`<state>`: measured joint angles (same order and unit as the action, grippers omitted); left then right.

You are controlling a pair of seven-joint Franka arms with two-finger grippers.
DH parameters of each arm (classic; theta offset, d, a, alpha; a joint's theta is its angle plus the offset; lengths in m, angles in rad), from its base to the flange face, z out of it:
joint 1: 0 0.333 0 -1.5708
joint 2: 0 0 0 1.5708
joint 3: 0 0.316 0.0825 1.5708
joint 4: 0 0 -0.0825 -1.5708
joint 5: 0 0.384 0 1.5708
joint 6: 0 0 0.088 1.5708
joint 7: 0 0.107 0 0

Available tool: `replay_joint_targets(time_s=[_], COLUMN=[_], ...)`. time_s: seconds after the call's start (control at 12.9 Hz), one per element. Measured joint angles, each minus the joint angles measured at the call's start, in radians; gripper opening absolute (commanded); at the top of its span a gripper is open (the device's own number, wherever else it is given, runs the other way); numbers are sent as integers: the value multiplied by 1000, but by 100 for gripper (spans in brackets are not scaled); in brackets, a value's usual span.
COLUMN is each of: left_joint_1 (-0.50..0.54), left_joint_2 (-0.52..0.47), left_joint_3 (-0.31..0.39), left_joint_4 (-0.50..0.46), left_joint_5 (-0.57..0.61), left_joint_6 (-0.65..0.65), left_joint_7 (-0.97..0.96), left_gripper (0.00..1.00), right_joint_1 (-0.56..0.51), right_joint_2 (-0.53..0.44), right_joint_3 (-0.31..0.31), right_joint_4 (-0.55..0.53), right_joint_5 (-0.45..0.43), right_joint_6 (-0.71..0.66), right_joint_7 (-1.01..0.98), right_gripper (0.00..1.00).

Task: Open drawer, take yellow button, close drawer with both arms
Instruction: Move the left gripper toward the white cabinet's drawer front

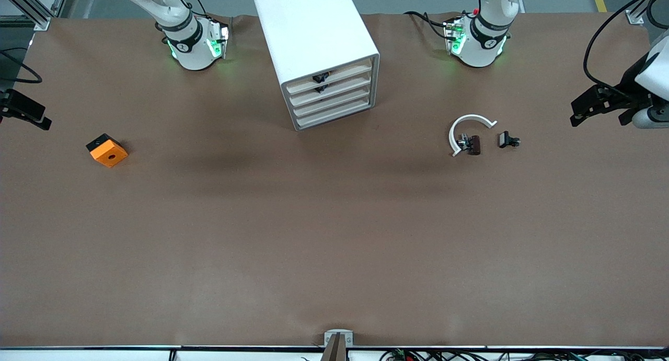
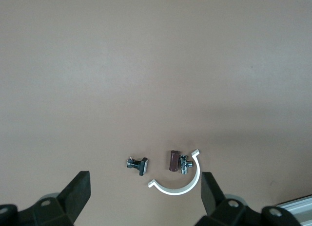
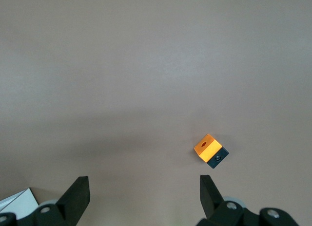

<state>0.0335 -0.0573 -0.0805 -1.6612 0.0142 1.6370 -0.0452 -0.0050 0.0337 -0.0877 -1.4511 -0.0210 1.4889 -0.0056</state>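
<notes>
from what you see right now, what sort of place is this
Most likely a robotics lab bench set up for manipulation trials. Two arms are bolted along one edge of a brown-covered table, a white cabinet of four drawers stands between them, and small test parts lie about: an orange block and a white arc.

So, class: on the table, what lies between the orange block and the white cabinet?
Nothing: in the front view, only bare brown table runs from the orange block to the white cabinet.
</notes>
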Motion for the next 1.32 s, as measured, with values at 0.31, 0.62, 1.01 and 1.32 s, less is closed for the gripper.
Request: replay_joint_targets(time_s=[0.31, 0.62, 1.01, 1.32], left_joint_1=[-9, -21, -121, -215], left_joint_2=[83, 211, 336, 419], left_joint_3=[-25, -91, -115, -119], left_joint_4=[10, 57, 77, 83], left_joint_5=[-36, -130, -192, -192], left_joint_6=[2, 21, 156, 217], left_joint_7=[0, -92, -416, -764], left_gripper=[100, 100, 100, 100], right_joint_1=[0, -12, -29, -35], right_joint_2=[0, 0, 0, 2], right_joint_3=[-1, -4, -5, -11], right_joint_4=[0, -1, -1, -2], right_joint_5=[0, 11, 36, 34], right_joint_6=[4, -16, -7, 30], right_joint_7=[0, 0, 0, 0], right_gripper=[100, 100, 100, 100])
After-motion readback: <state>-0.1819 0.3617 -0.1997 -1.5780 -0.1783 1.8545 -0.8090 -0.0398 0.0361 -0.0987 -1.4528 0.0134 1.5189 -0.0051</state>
